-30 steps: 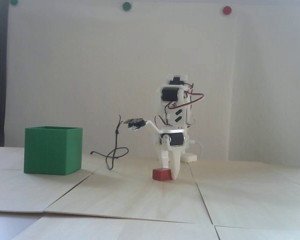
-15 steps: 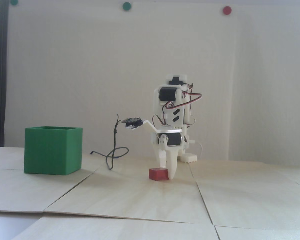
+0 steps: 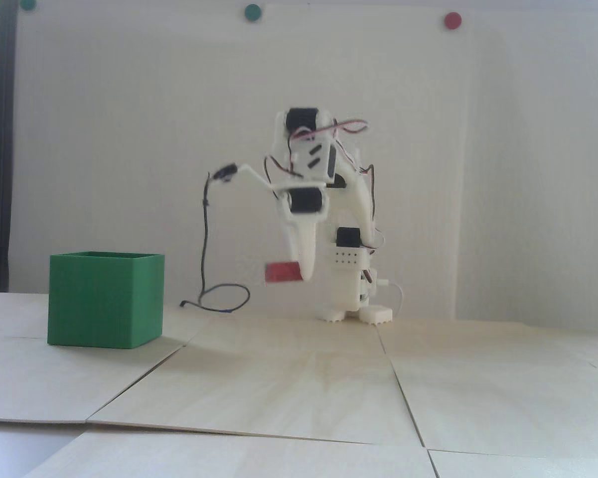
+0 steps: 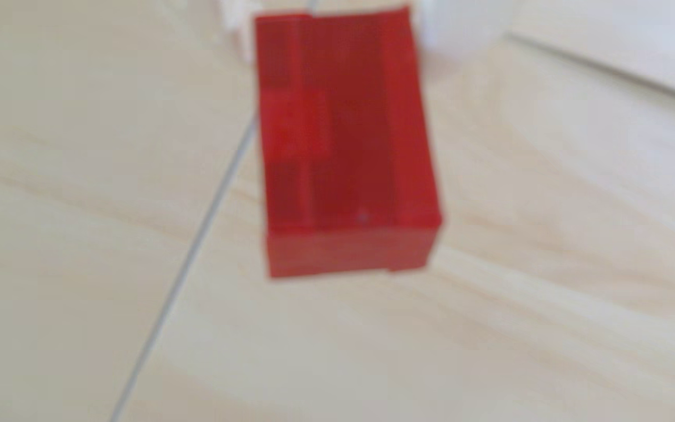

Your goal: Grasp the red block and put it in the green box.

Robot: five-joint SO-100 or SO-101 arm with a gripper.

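gripper point(image 3: 301, 271) clamped on red block point(image 3: 282, 272), block held in air above table point(image 3: 299, 388), right of green box point(image 3: 104, 298) in fixed view, box on table, well apart

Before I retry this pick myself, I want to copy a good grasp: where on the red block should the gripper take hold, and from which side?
Grip the red block across its two narrower flat sides near one end, coming from above, as the gripper holds it now. In the wrist view the block looks rectangular with flat parallel faces, and it hangs level, clear of the table.
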